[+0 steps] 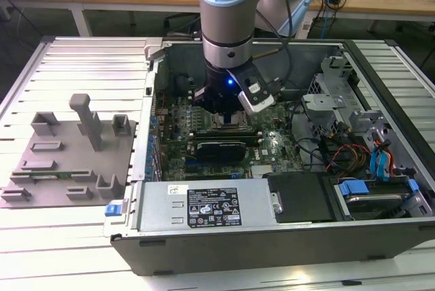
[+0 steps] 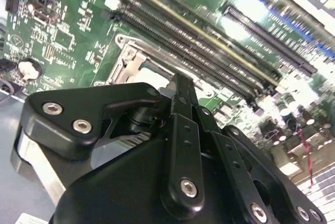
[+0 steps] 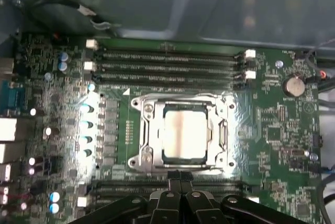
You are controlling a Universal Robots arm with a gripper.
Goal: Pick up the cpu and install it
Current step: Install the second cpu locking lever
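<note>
The arm [image 1: 228, 5] is reaching down from the top centre of the exterior view into the open case [image 1: 272, 250], which is lying on its side across the middle and the exterior view's right. The gripper [image 1: 228, 104] is hanging just above the board [image 1: 272, 145], near the centre of the frame. A grey tray [image 1: 68, 162] is lying on the slatted table [image 1: 81, 60] at the exterior view's left, well apart from the gripper. A silver power unit [image 1: 204, 206] is sitting along the case's near wall.

In the first wrist view the cpu [image 3: 183, 132] is lying flat inside the socket [image 3: 141, 130], its pale metal top facing up and catching the light, with the metal frame surrounding it on all sides. The gripper [image 3: 178, 174] is showing its fingers pressed together and grasping nothing, the tips hovering at the socket's edge, just beside the cpu; whether they are touching the frame I cannot tell. Memory slots [image 3: 167, 64] are running along the far side of the socket, and a coin battery [image 3: 294, 85] is sitting near them.

In the second wrist view the gripper [image 2: 180, 85] is pointing at the socket [image 2: 131, 59], clenched and empty, with long slots [image 2: 199, 41] lying beyond it.
</note>
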